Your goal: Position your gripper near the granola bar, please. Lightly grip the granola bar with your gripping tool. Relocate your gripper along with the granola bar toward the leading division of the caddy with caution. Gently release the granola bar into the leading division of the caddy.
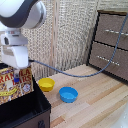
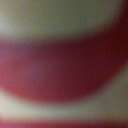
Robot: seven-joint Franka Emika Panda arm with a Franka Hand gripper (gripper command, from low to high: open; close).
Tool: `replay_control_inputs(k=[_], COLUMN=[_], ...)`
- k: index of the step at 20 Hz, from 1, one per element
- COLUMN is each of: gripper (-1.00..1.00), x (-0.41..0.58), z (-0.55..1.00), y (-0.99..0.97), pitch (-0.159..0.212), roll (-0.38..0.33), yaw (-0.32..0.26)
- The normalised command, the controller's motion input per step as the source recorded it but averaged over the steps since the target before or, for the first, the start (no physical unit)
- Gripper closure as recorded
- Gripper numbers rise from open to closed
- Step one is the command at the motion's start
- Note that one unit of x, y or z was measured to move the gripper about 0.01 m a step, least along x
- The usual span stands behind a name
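While the arm hangs over the caddy (image 1: pixel 30 111), the hand (image 1: pixel 18 70) holds the granola bar (image 1: pixel 15 84) by its upper edge.

Ordered by size, with the caddy as landmark: the wooden bench (image 1: pixel 95 102) carries it; the drawer cabinet (image 1: pixel 111 44) stands well apart at the exterior view's right; the bar hangs upright above the caddy's opening; blue bowl (image 1: pixel 68 94) and yellow bowl (image 1: pixel 46 84) lie just beside it. The wrist view shows only a red-and-cream blur.
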Motion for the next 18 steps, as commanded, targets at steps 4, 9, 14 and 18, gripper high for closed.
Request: replay_control_inputs(k=[4, 9, 14, 18], gripper=[1.0, 1.0, -1.0, -1.0], x=[-0.327, -0.314, 0.024, 0.239], z=[-0.31, -0.19, 0.08, 0.2], y=[0.47, 0.35, 0.06, -0.19], pitch=[-0.031, -0.013, 0.01, 0.106], roll=[-0.139, -0.142, -0.034, -0.044], yaw=[-0.126, -0.092, -0.02, -0.083])
